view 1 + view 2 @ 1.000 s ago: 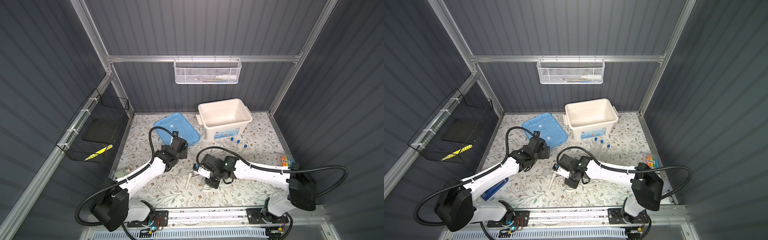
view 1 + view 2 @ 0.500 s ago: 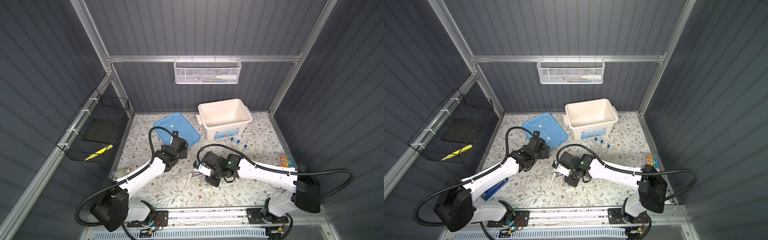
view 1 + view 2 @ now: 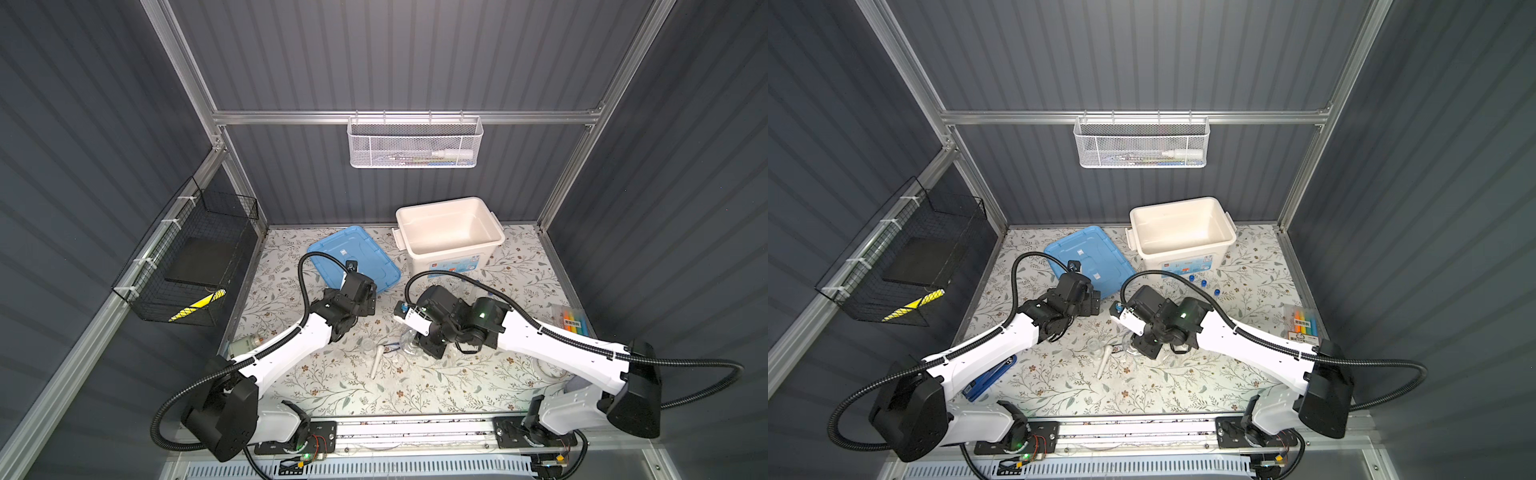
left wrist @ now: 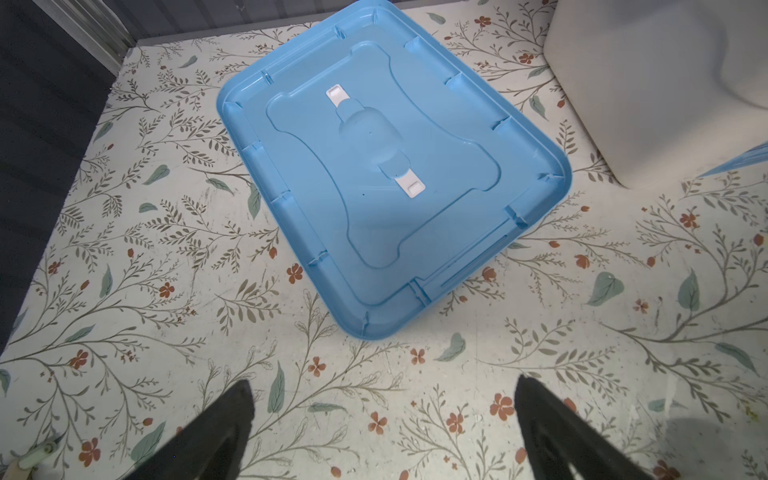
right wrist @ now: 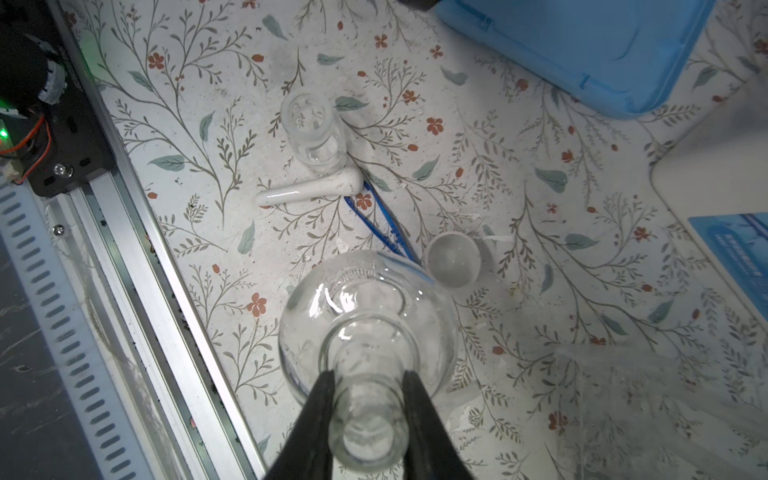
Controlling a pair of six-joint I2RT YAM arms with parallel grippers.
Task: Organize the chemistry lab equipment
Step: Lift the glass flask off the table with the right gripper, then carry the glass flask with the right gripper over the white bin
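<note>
Where the right gripper [image 5: 368,415] closes, its two black fingers [image 5: 316,415] pinch the neck of a clear glass flask [image 5: 365,316] just under the open mouth. The flask's long axis runs from that mouth, which faces the wrist, out to a round, smooth bulb pointing down at the table [image 5: 582,291]. Whether the bulb rests on the surface or hangs just above it I cannot tell. In a top view the flask [image 3: 408,341] is near the middle of the table, closer to the front edge than the back.

Just beyond the bulb stands a small white bowl [image 5: 453,259], round and glossy. Thin blue tweezers [image 5: 380,224] lie flat, running from the bulb's edge to the thick end of a white pestle [image 5: 311,191]. The pestle lies on its side, slim end toward the front edge, thick end beside a short clear jar [image 5: 311,133] standing mouth up.

The left gripper [image 4: 384,384] is spread wide and holds nothing, over bare floral surface near a corner of the blue plastic lid [image 4: 395,166]. The lid lies flat toward the back left corner, beside the white tub [image 3: 432,253].
</note>
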